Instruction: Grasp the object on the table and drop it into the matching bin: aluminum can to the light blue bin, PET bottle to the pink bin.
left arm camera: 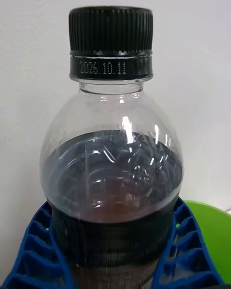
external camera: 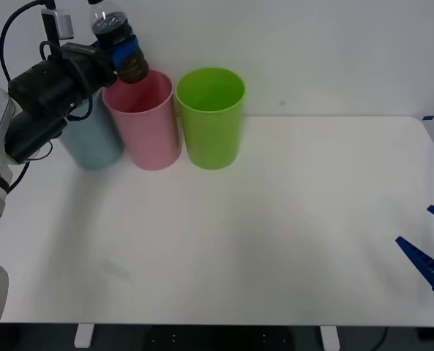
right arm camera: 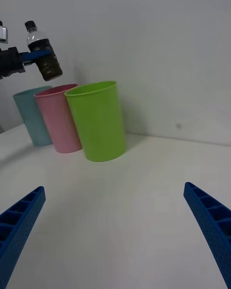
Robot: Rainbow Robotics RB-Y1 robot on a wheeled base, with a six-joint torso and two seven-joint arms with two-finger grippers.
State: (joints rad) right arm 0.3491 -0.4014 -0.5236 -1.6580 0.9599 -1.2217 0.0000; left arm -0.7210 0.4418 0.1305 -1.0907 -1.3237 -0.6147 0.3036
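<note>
My left gripper [external camera: 124, 53] is opening around the PET bottle [external camera: 121, 50], a small clear bottle with a black cap and dark liquid. The bottle is still in the air just above the far left rim of the pink bin [external camera: 145, 121]. From the right wrist the bottle [right arm camera: 43, 58] hangs over the pink bin [right arm camera: 60, 120]. Up close, blue fingers [left arm camera: 36, 250] are on both sides of the bottle [left arm camera: 113, 173]. The light blue bin [external camera: 92, 139] stands left of the pink one, partly behind my left arm. My right gripper [external camera: 432, 245] is open, low at the table's right edge.
A green bin [external camera: 211, 117] stands right of the pink bin, all three in a row at the back left of the white table [external camera: 275, 234]. A plain wall lies behind them.
</note>
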